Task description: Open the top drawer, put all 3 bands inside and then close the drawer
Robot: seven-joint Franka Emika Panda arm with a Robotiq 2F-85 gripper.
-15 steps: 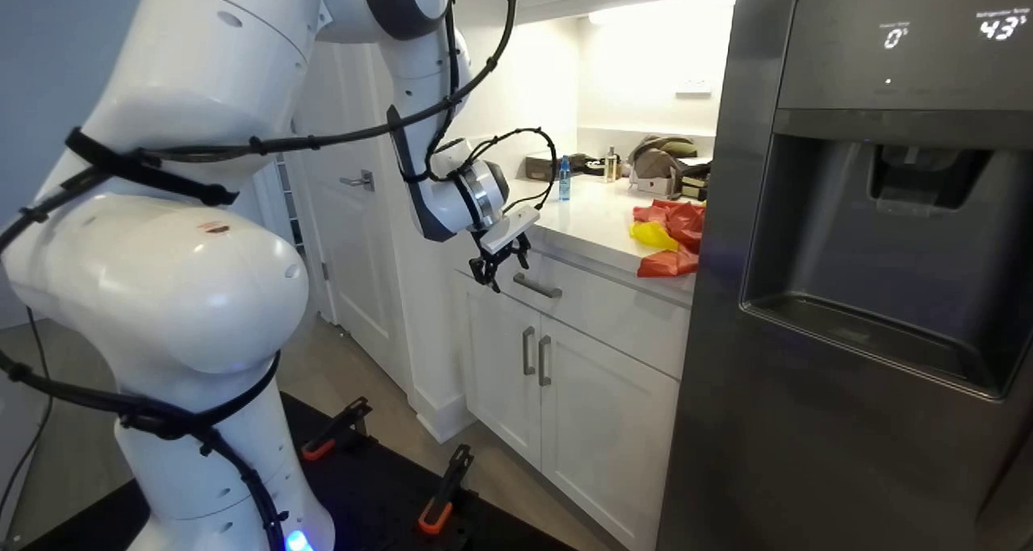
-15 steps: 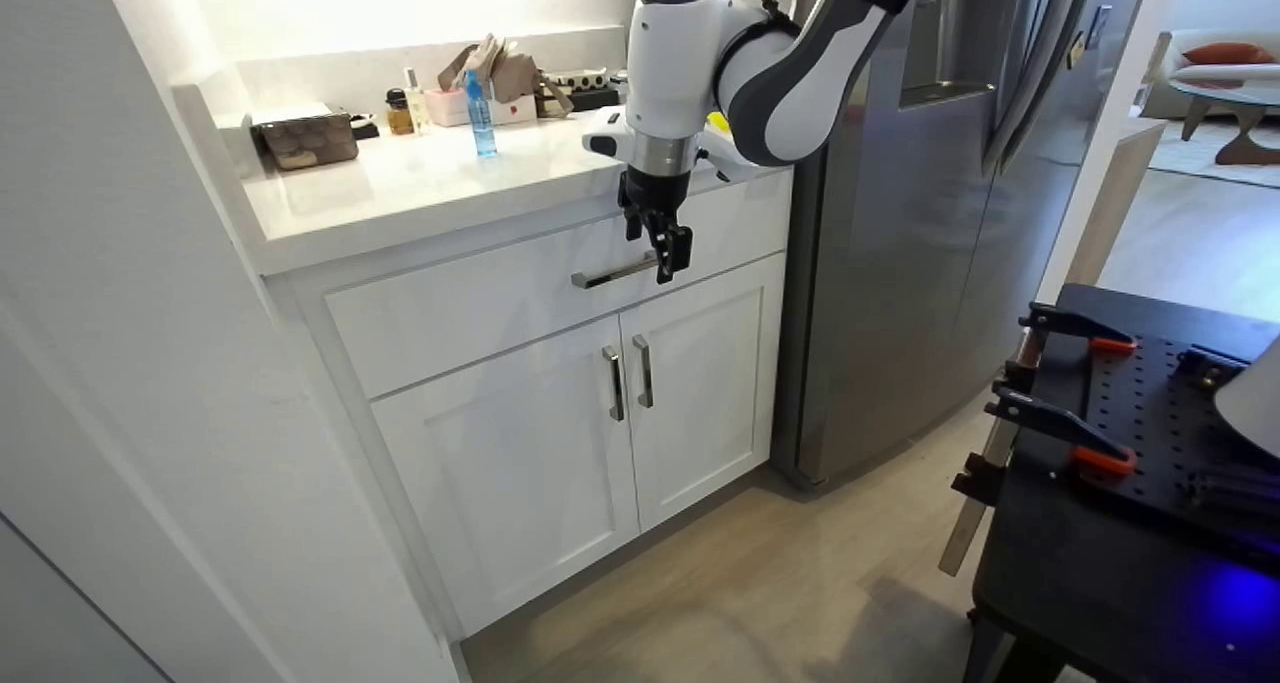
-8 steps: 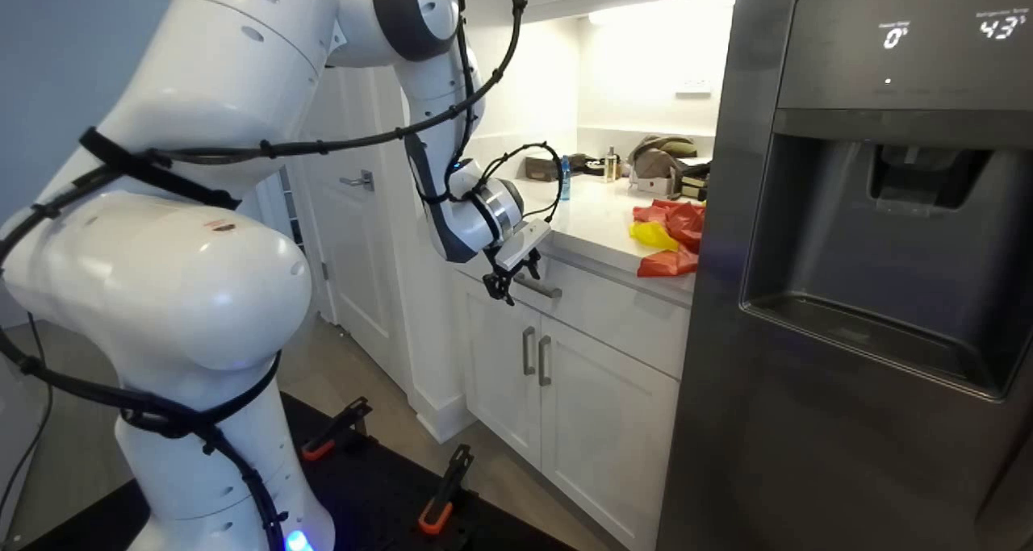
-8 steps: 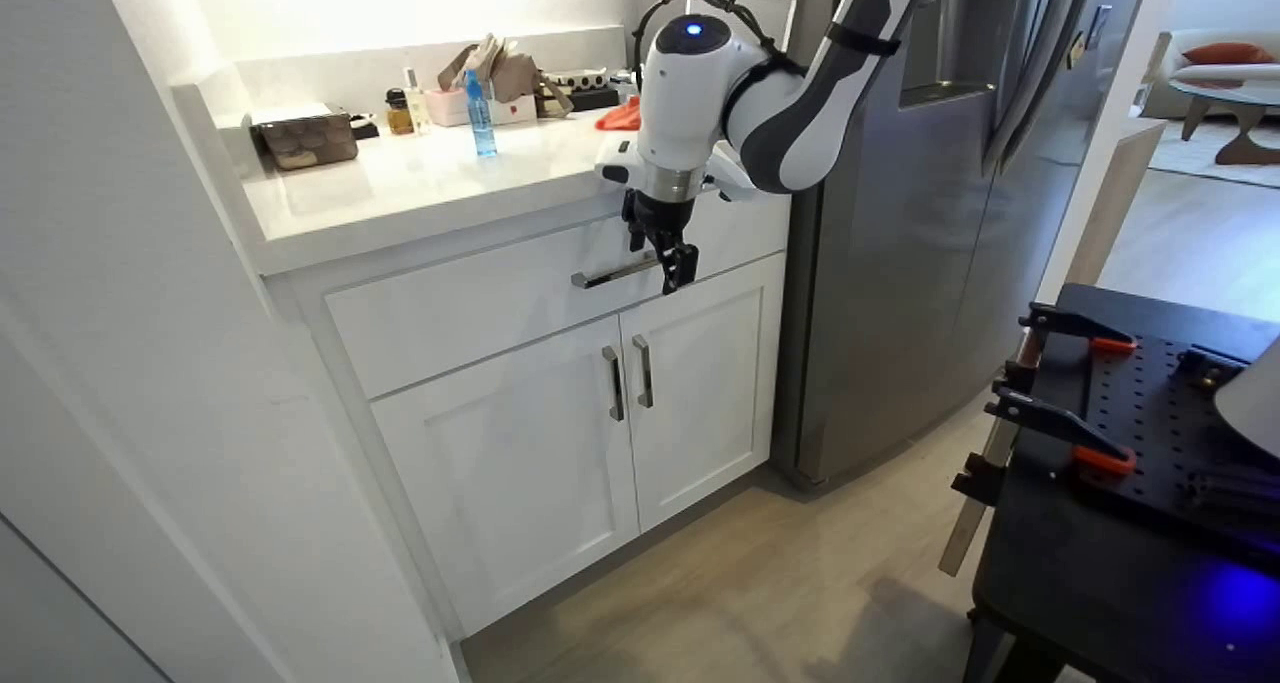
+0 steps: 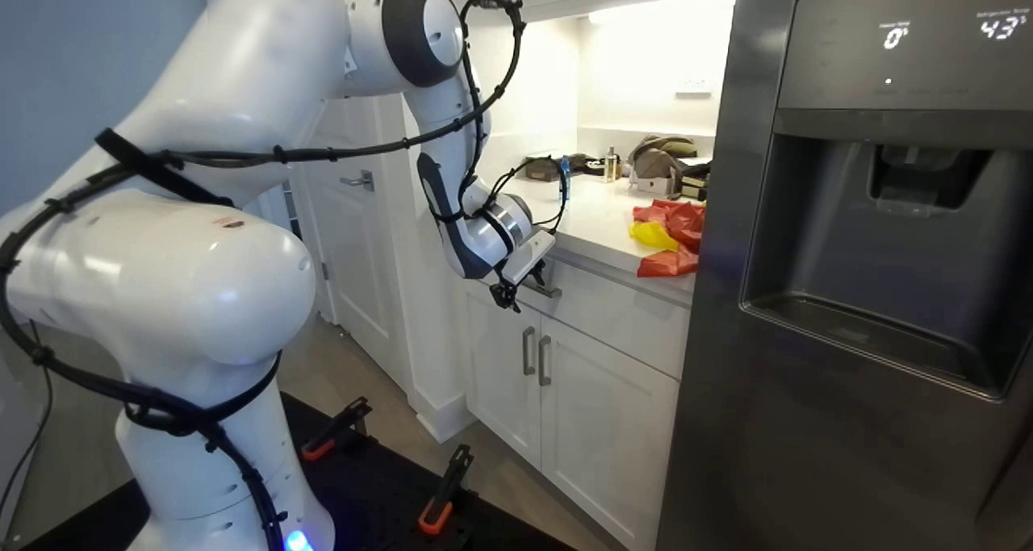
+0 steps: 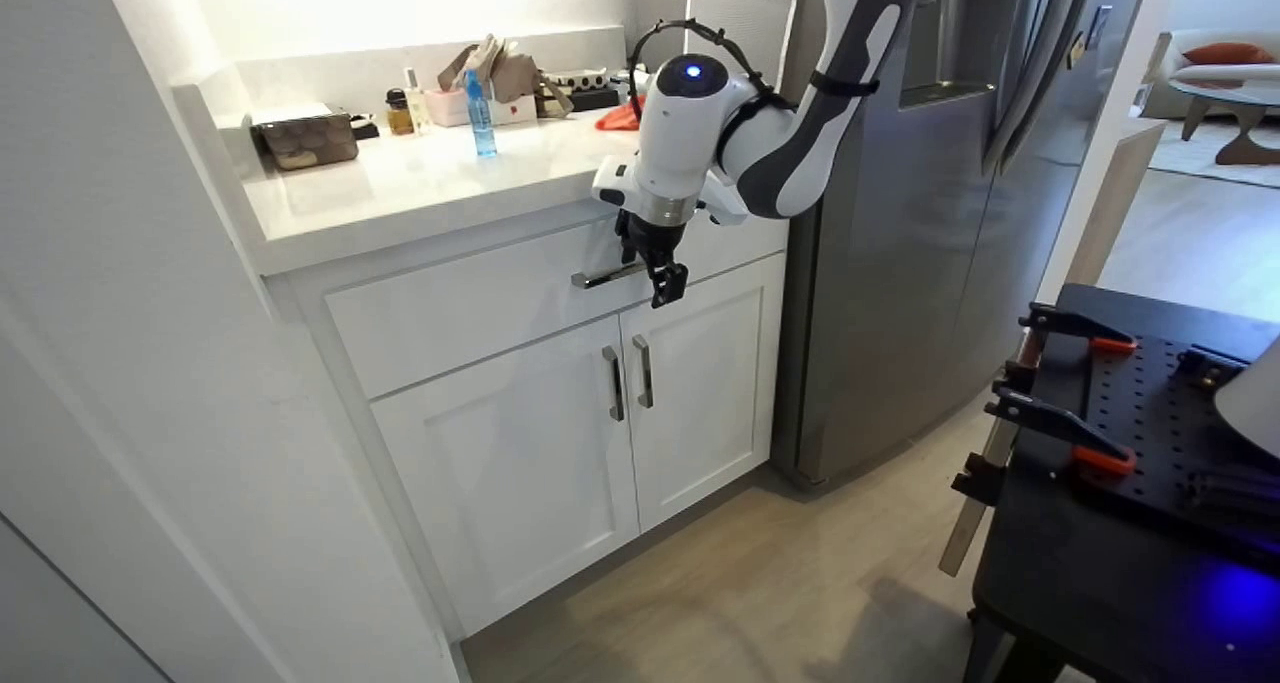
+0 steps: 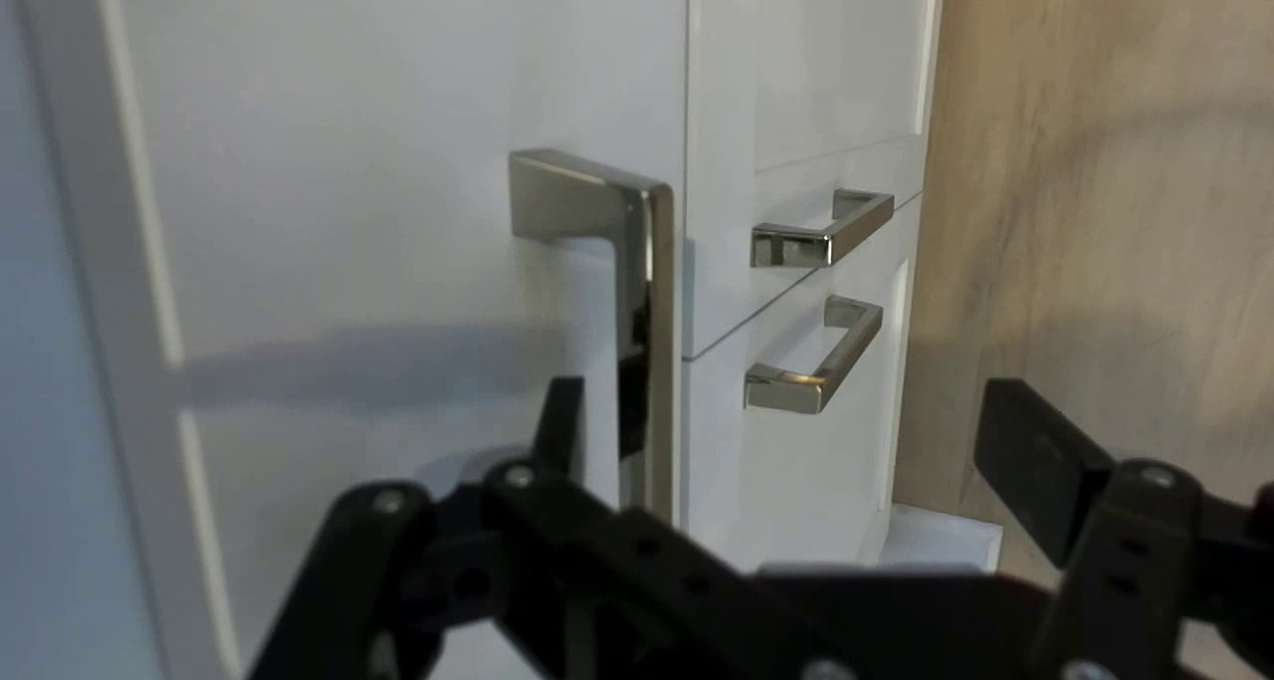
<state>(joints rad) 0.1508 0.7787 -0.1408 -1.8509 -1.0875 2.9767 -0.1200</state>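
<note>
your gripper (image 7: pixel 791 423) stands with fingers wide apart near the handle (image 6: pixel 603 277) of the closed top drawer (image 6: pixel 455 308); the red and yellow bands (image 5: pixel 683 222) lie on the counter's (image 5: pixel 593 219) right end, beside the fridge (image 5: pixel 807 422).

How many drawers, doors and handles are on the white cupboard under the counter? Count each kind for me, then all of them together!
Drawer: 1
Doors: 2
Handles: 3
Total: 6
</note>
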